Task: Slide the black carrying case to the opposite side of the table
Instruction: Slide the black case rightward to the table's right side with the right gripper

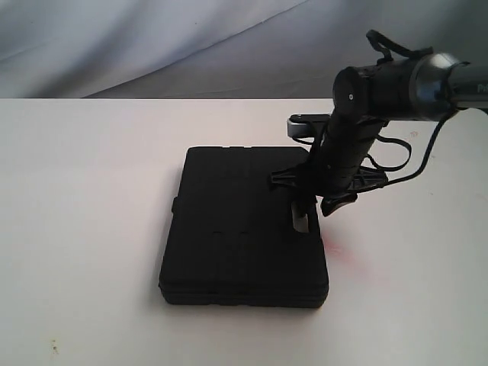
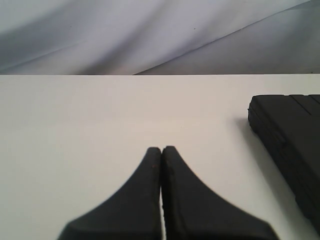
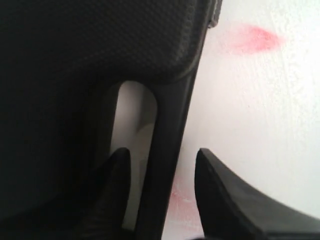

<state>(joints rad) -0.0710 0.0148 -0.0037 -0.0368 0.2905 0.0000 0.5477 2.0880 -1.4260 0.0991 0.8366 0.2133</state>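
Observation:
The matte black case [image 1: 244,229] lies flat on the white table [image 1: 91,191], its slot handle along the right edge. My right gripper [image 1: 316,212] reaches down over that edge and stands open astride the handle bar [image 3: 170,125]. One finger sits in the slot [image 3: 132,110], the other outside over the table, with a gap left beside the bar. In the left wrist view my left gripper [image 2: 161,148] is shut on nothing above bare table, and a corner of the case [image 2: 292,130] lies off to one side. The left arm is out of the exterior view.
A pinkish-red smear [image 1: 347,252] marks the table just right of the case, and shows as a smear [image 3: 252,39] in the right wrist view. A grey draped backdrop [image 1: 152,38] rises behind the table's far edge.

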